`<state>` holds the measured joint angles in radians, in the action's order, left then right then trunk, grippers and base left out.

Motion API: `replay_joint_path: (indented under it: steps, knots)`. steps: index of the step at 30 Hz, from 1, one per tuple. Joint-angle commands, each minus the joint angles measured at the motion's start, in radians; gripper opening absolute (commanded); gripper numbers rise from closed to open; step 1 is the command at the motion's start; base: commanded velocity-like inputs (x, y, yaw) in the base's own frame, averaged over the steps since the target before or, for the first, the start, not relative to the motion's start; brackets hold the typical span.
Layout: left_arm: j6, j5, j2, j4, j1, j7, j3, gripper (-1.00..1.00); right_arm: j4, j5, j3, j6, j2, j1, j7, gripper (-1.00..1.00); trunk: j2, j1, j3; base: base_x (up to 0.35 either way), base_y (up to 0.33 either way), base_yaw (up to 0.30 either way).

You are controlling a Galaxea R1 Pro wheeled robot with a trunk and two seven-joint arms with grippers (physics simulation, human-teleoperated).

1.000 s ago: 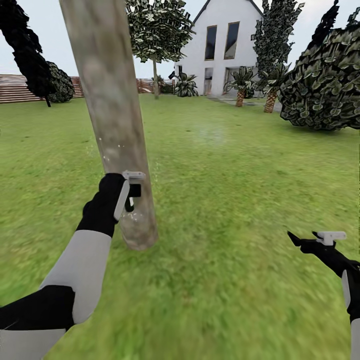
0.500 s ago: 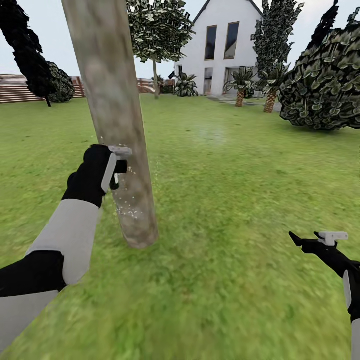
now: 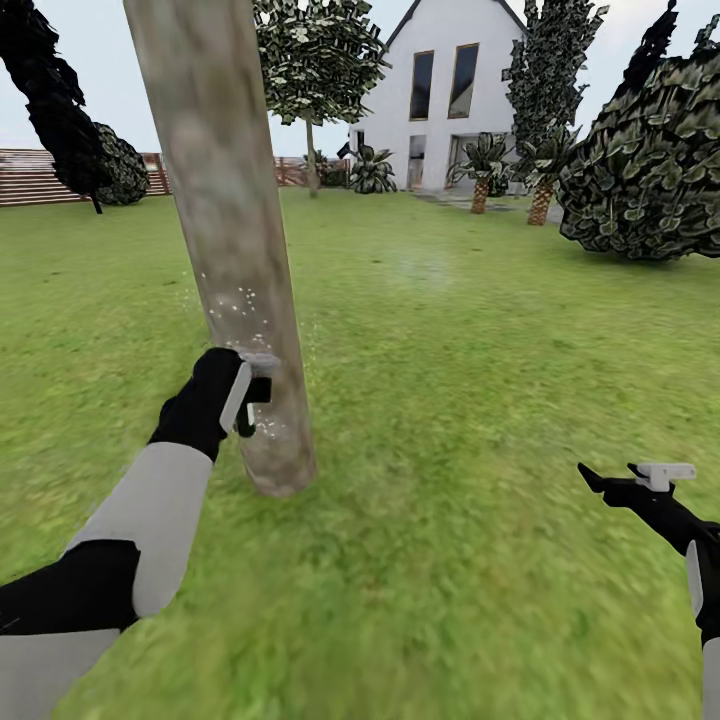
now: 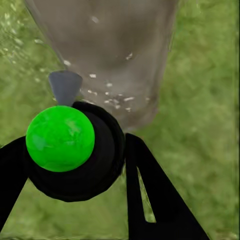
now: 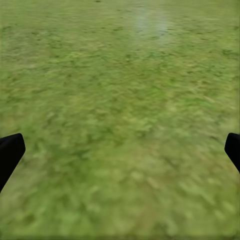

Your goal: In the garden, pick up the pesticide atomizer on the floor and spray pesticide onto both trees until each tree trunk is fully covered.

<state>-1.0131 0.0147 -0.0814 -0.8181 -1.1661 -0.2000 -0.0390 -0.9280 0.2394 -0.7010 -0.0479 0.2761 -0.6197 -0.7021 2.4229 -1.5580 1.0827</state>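
Atomizer (image 4: 70,150) sits clenched in left pincer (image 3: 250,385), against trunk (image 3: 225,230); right pincer (image 3: 625,480) released.

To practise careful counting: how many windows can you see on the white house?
4: two tall dark windows side by side upstairs, two smaller ones below them. Trees cover part of the house, so more may be hidden.

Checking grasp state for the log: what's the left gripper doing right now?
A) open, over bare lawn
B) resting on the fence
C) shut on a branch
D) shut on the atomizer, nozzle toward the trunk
D: the left gripper is clamped on the pesticide atomizer, whose grey nozzle faces the speck-dotted tree trunk.
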Motion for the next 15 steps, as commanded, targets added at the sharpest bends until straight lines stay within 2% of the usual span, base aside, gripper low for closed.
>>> replay_joint_path:
  steps: [1,3,6,10,13,15]
  knots:
    - [0.001,0.012,-0.019,0.003,0.019,-0.001,0.001,-1.0,0.0,0.0,0.0,0.0,0.0,0.0,0.0,1.0,0.0,0.0,0.0,0.0,0.0,0.0]
    - [0.002,0.011,-0.032,0.005,0.04,-0.001,0.001,-1.0,0.0,0.0,0.0,0.0,0.0,0.0,0.0,1.0,0.0,0.0,0.0,0.0,0.0,0.0]
    - [0.014,0.014,-0.028,0.021,0.094,0.001,0.0,-1.0,0.0,0.0,0.0,0.0,0.0,0.0,0.0,1.0,0.0,0.0,0.0,0.0,0.0,0.0]
    - [0.07,0.012,-0.029,0.031,0.172,0.001,-0.001,-1.0,0.0,0.0,0.0,0.0,0.0,0.0,0.0,1.0,0.0,0.0,0.0,0.0,0.0,0.0]
    - [0.102,0.011,-0.031,0.031,0.195,0.001,-0.004,-1.0,0.001,0.001,0.0,0.0,-0.001,0.0,0.0,1.0,0.0,0.0,0.0,0.0,-0.02,0.0]
    - [0.117,0.01,-0.036,0.031,0.198,0.0,-0.003,-1.0,0.004,0.001,0.0,0.0,-0.001,0.0,0.001,1.0,0.0,0.0,0.0,0.0,-0.219,0.116]
